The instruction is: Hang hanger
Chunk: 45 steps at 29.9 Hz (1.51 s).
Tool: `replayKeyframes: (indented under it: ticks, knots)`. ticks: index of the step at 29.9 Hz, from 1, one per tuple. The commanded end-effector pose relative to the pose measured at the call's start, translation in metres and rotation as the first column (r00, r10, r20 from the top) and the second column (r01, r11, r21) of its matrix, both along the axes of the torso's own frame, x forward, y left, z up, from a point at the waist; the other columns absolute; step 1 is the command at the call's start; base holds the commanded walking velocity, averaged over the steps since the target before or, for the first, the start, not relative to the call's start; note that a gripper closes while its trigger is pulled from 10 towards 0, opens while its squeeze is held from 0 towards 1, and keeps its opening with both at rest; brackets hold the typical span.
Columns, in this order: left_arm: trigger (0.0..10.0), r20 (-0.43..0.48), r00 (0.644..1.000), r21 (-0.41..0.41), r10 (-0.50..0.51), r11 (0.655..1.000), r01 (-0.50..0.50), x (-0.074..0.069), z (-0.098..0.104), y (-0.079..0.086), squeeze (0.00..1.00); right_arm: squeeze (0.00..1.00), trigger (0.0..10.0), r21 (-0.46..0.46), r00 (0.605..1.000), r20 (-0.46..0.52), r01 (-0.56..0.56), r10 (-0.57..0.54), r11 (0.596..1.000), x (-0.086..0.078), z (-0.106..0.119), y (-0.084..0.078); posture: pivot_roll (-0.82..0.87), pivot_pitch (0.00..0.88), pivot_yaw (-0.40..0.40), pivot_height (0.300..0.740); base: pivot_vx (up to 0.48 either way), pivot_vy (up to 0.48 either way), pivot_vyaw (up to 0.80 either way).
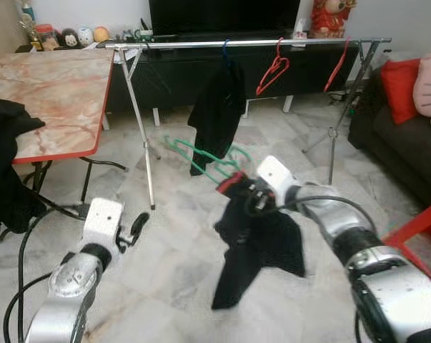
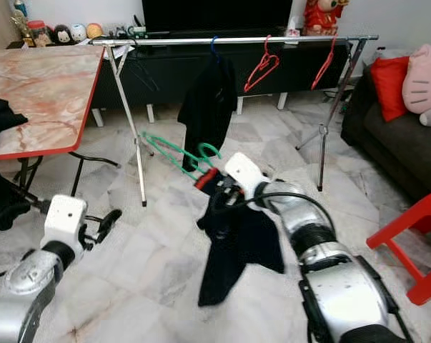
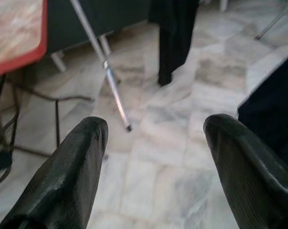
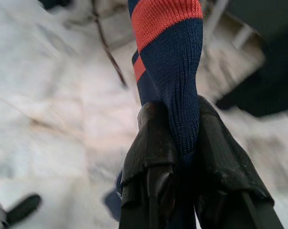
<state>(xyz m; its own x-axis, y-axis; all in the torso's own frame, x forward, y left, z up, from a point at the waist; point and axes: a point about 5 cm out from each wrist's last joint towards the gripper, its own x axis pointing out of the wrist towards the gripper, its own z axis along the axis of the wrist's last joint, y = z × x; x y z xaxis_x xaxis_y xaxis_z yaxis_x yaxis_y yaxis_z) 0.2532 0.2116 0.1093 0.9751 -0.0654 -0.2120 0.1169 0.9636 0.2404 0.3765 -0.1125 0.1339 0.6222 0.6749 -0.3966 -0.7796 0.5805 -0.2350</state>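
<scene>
R gripper [image 4: 175,143]: arm stretched fwd, mid-air before the rack [image 1: 244,44], fingers clamped on ribbed knit collar, navy w/ orange stripes, of dark garment [image 1: 254,246] hanging limp; green wire hanger [image 1: 201,153] stuck out from it toward rack. L gripper [image 3: 155,148]: low over marble floor [image 1: 172,264], fingers spread, nothing held. Rack rail: 2 red hangers [image 1: 274,69], black garment [image 1: 219,107].

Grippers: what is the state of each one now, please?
Left gripper: open, holding nothing.
Right gripper: closed on the dark garment with a red-striped collar.
</scene>
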Motion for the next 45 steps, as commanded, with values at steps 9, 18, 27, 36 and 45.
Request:
replayKeyframes:
  ticks: [9,18,27,36,45]
  knots:
    - [10.0,-0.001,0.991,0.127,-0.137,0.982,0.136,-0.001,-0.003,-0.019,0.0,0.0,0.0,0.041,0.951,0.123,-0.291,0.284,0.956,-0.004,0.046,0.058,-0.01,0.0,-0.056,0.74,0.0,0.0,0.0]
    - [10.0,0.016,0.986,0.172,-0.167,0.972,0.162,0.004,0.001,-0.026,0.0,0.0,0.0,0.018,0.935,0.168,-0.32,0.313,0.947,0.0,0.066,0.056,-0.02,0.0,-0.059,0.74,0.0,0.0,0.0]
    - [10.0,0.002,0.965,0.404,-0.262,0.883,0.239,0.016,0.006,-0.045,0.0,0.0,0.0,0.043,0.92,0.258,-0.316,0.295,0.948,0.007,0.099,0.052,-0.04,0.0,-0.061,0.74,0.0,0.0,0.0]
    - [10.0,-0.015,0.943,0.489,-0.333,0.82,0.298,0.033,0.004,-0.085,0.0,0.0,0.0,0.076,0.914,0.286,-0.321,0.288,0.944,0.007,0.109,0.06,-0.03,0.0,-0.071,0.74,0.0,0.0,0.0]
    - [10.0,-0.072,0.951,0.568,-0.301,0.771,0.287,0.046,-0.01,-0.1,0.0,0.0,0.0,0.066,0.902,0.317,-0.329,0.292,0.942,0.007,0.118,0.062,-0.03,0.0,-0.07,0.74,0.0,0.0,0.0]
